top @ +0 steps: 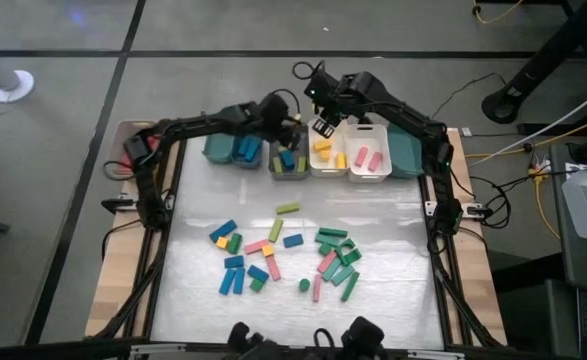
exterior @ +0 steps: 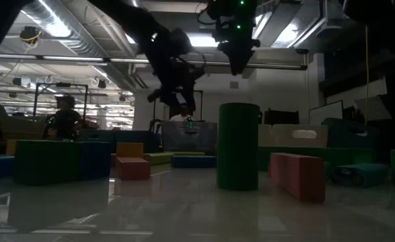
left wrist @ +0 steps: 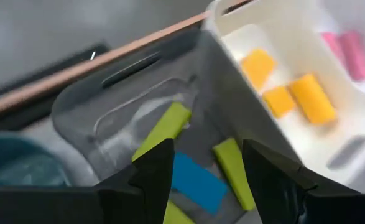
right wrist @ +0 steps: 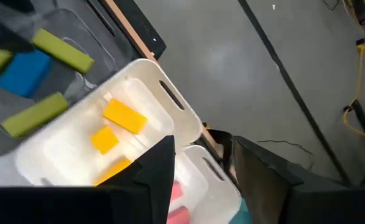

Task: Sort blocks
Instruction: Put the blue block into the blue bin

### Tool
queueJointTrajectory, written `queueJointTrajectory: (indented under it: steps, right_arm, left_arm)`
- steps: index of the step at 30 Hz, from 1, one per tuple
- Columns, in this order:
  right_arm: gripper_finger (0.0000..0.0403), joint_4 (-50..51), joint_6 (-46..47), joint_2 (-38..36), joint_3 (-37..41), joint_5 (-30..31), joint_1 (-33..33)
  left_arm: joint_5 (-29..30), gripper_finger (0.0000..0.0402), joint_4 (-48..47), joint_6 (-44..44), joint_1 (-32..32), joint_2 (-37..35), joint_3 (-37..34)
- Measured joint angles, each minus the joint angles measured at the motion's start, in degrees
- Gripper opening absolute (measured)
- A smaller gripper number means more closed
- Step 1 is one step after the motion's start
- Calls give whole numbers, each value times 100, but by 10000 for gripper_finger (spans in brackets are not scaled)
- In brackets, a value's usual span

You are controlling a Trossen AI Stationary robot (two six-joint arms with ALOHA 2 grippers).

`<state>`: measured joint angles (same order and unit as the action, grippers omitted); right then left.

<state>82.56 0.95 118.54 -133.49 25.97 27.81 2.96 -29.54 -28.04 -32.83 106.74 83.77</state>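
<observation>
Both arms are hanging over the far row of bins: the left gripper (left wrist: 201, 165), fingers apart and empty, above the grey bin (top: 289, 162); the right gripper (right wrist: 198, 165), likewise parted, above the white bin (top: 329, 158). Most blocks (top: 283, 260) are lying unsorted mid-table; the right arm should be lifting clear before reaching back, the left going down into the grey bin for the blue block.

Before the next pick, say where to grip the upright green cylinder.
Grip the green cylinder across its round sides, coming straight down from above. It stands upright and apart from the other blocks, so an open end effector should close on it without nudging anything.
</observation>
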Motion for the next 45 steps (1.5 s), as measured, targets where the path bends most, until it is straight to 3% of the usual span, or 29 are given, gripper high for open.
queueJointTrajectory:
  steps: [11, 16, 28, 36, 45]
  right_arm:
    - [163, 2, -1211, 0, 0, -1, 646]
    - [163, -2, -1494, -2, 0, -204, 995]
    - [163, -280, -1769, -4, 0, -1905, 1826]
    - [163, -477, -1785, -4, 0, -1957, 2035]
    - [163, -581, -1985, -4, 0, -2152, 2024]
  left_arm:
    - [-307, 179, -383, -1816, -35, 584, 192]
    - [-432, 179, -407, -2129, 68, 774, 192]
    - [-435, 179, -465, -2558, 267, 865, 190]
    - [-428, 179, -943, -3020, 322, 865, 188]
    - [-485, 179, -454, -3217, 322, 1117, 186]
